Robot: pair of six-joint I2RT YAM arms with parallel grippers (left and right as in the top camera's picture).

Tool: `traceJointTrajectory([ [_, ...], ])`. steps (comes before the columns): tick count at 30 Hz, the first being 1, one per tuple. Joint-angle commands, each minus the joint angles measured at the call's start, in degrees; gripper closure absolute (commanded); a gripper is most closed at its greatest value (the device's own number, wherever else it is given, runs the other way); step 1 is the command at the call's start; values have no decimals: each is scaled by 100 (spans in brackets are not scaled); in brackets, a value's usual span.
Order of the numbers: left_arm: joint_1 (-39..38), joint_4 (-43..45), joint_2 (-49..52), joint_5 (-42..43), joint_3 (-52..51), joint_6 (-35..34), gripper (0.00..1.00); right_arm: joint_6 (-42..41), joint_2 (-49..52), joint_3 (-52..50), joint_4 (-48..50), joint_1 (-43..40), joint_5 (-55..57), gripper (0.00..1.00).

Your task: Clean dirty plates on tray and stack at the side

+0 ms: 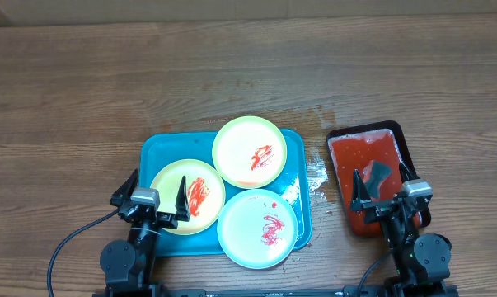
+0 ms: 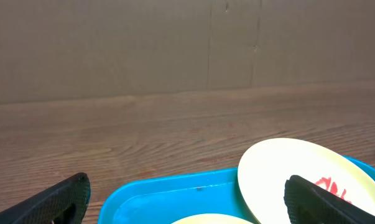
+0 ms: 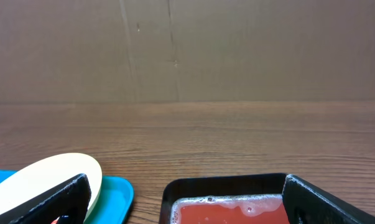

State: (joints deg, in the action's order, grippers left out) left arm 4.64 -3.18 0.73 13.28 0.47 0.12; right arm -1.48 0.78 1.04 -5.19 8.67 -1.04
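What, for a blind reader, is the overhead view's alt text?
Three red-smeared plates lie on a turquoise tray on a table. The left gripper and right gripper hang open, the right over a black tray of red liquid.

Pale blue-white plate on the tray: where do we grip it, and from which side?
Grip the pale blue-white plate at its near rim, coming in from the robot's side of the table. It lies shallow and about flat, so only the rim offers a pinch. That near edge overhangs the tray, probably leaving room for a lower finger. Its far edge sits close to the far yellow-green plate.
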Motion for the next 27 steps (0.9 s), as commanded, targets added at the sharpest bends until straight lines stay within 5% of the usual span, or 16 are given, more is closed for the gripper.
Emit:
traceJointTrajectory([
  [1, 37, 0, -46, -15, -20, -11, 0, -7, -61, -55, 33, 22, 55, 0],
  [19, 37, 2, -46, -15, -20, -11, 0, -179, -61, -42, 20, 22, 0, 0],
  [27, 37, 2, -46, -15, -20, -11, 0, -177, 138, 658, -970, 22, -48, 0],
])
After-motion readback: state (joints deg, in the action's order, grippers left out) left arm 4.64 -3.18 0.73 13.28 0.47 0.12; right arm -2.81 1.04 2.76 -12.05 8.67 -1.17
